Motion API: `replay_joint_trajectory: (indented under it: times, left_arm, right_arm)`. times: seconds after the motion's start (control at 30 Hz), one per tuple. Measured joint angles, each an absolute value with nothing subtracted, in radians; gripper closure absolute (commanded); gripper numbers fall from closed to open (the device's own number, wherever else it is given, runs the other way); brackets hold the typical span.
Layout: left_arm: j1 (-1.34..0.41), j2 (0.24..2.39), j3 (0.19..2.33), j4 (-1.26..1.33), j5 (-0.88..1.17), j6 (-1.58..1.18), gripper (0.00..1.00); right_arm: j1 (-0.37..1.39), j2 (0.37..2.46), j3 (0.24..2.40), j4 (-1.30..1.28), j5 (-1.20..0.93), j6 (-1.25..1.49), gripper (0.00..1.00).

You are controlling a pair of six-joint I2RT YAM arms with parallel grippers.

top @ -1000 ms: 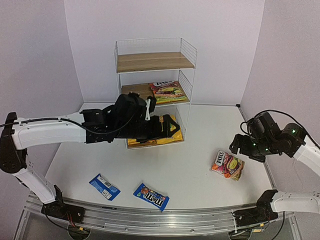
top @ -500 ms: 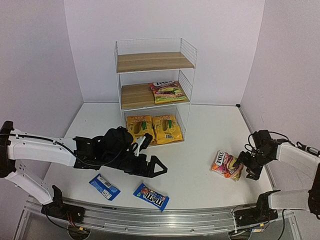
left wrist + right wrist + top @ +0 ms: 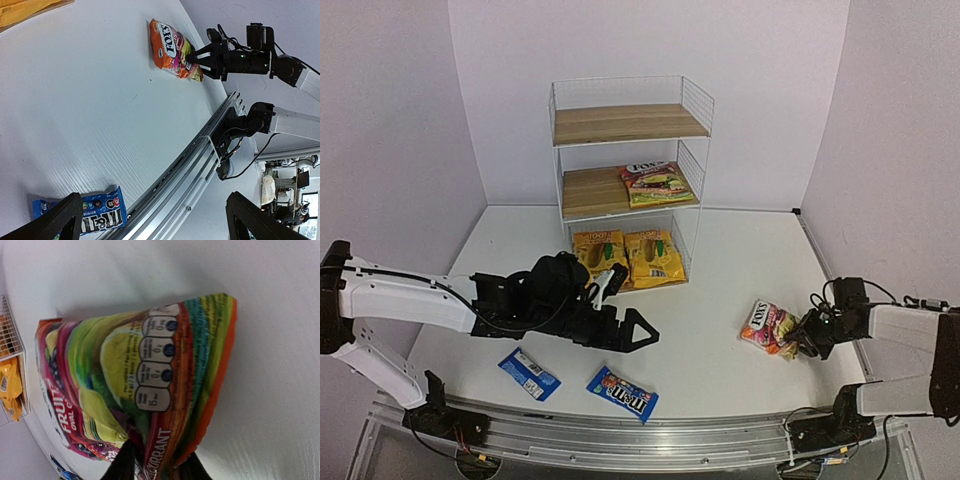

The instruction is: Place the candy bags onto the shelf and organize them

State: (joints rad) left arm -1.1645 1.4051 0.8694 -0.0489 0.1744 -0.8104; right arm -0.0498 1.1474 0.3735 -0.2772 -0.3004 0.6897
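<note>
The white wire shelf [image 3: 696, 100] stands at the back. Two yellow candy bags [image 3: 600, 255] [image 3: 655, 258] lie on its bottom board, and a red-pink bag [image 3: 657, 183] lies on the middle board. Another red-pink bag [image 3: 767, 326] [image 3: 172, 47] [image 3: 135, 385] lies on the table at the right. My right gripper [image 3: 803, 338] [image 3: 155, 467] is shut on that bag's near edge. Two blue packets [image 3: 529, 373] [image 3: 622, 392] lie near the front. My left gripper [image 3: 640, 335] [image 3: 152, 220] hangs open above the table, just behind the right blue packet [image 3: 95, 217], holding nothing.
The metal rail [image 3: 620, 435] runs along the table's front edge, close to the blue packets. The shelf's top board [image 3: 625, 123] and the left half of its middle board [image 3: 588, 190] are bare. Walls close in the table on three sides.
My left arm has drawn back from the shelf's bottom board, leaving a yellow bag there. My right gripper has come down to the red-pink bag on the table and shut on its edge.
</note>
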Motion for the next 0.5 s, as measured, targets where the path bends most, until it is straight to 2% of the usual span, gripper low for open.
replay_joint_trajectory:
  times: [0.03,0.07,0.5]
  left_arm:
    - [-1.164,1.411,0.870,-0.046,0.175,-0.810,0.00]
    - [-1.164,1.417,0.871,-0.041,0.175,-0.810,0.00]
    - [-1.161,1.553,0.885,0.154,0.162,-0.881,0.00]
  right_arm:
    - [-0.050,1.147,0.367,-0.256,-0.317,0.691,0.99]
    - [-0.050,1.144,0.363,-0.236,-0.334,0.692,1.00]
    - [-0.034,0.828,0.388,-0.189,-0.613,0.817,1.00]
